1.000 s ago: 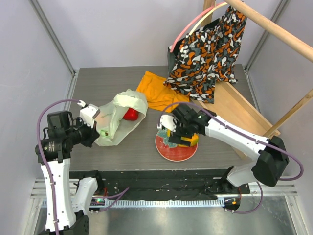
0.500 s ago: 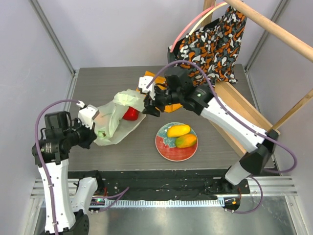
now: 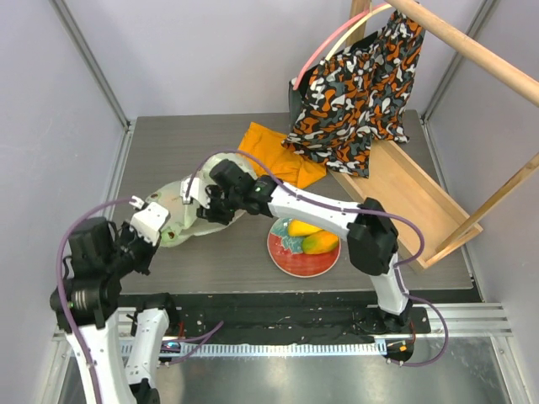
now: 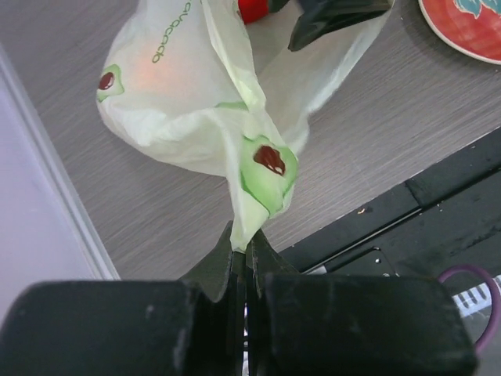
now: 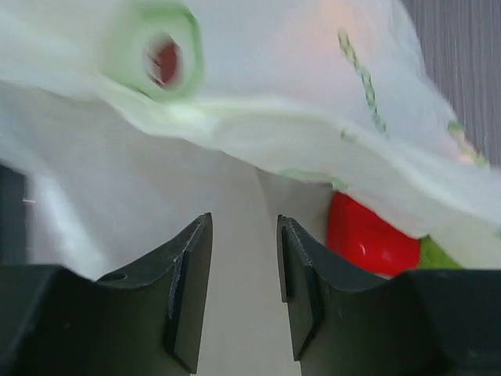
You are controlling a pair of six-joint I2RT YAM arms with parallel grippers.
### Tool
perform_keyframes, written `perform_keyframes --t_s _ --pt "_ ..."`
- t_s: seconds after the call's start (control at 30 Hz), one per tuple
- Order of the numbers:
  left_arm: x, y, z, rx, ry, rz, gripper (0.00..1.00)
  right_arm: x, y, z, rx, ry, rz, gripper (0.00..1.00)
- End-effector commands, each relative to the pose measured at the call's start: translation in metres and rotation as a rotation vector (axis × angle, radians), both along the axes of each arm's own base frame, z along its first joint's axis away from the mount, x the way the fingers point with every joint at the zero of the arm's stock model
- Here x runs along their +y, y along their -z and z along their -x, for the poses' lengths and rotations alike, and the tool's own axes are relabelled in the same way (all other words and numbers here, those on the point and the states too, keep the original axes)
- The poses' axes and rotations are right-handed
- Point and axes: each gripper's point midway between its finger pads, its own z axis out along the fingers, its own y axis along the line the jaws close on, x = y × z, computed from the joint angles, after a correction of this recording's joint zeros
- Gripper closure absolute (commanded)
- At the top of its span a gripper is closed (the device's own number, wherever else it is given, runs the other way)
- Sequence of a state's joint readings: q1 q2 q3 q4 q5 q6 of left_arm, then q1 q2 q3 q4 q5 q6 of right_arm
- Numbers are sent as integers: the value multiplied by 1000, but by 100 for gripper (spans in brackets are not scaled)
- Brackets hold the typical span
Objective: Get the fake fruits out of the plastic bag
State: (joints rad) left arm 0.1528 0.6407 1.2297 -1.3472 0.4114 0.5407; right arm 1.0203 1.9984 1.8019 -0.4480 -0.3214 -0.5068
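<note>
The pale-green plastic bag [image 3: 174, 202] lies at the left of the table. My left gripper [image 4: 244, 249] is shut on a twisted corner of the bag [image 4: 188, 94] and holds it taut; from above this gripper [image 3: 162, 225] sits at the bag's near-left end. My right gripper [image 5: 244, 223] is inside the bag's mouth, its jaws partly open with only plastic film between them. A red fruit [image 5: 368, 235] lies just right of its right finger and also shows in the left wrist view [image 4: 254, 8]. Two mangoes [image 3: 307, 236] rest on the red floral plate [image 3: 290, 259].
An orange cloth [image 3: 271, 156] lies behind the bag. An orange-black patterned fabric bag [image 3: 358, 93] hangs from a wooden rack [image 3: 417, 194] at the back right. The right arm [image 3: 312, 210] stretches across the plate's far side. Grey walls close in the table.
My right gripper left the mangoes on the plate, swung left to the bag and entered its mouth, with its jaws narrowing. My left gripper pulled the bag corner toward the near edge.
</note>
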Motion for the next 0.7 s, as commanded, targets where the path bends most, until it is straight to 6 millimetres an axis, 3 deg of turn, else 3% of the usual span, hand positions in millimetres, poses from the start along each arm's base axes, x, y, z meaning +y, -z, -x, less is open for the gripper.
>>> perform_keyframes --t_s 0.0,0.07,0.17,0.2,0.27,0.33,0.47,0.53,0.67 --pt "4 -4 34 -12 -14 -55 100 -42 61 -42 -120 181 189 55" --pt "8 -13 42 -31 -33 -81 100 -50 69 -20 -63 145 183 55" --pt "8 -22 53 -67 -34 -97 100 -74 77 36 96 82 199 55" --pt "7 -23 57 -68 -36 -94 100 -75 59 48 99 69 156 55" --pt "3 -27 63 -81 -23 -84 100 -77 55 76 120 44 129 53" --pt "-1 -22 67 -52 -8 -71 100 -70 37 87 85 17 83 53" --pt "-5 7 66 30 31 -49 100 -62 35 65 -3 40 104 51" --pt "-8 12 64 20 55 -47 100 -60 35 55 -37 65 111 48" --pt "-5 28 64 43 103 -93 100 -52 51 37 -94 88 138 28"
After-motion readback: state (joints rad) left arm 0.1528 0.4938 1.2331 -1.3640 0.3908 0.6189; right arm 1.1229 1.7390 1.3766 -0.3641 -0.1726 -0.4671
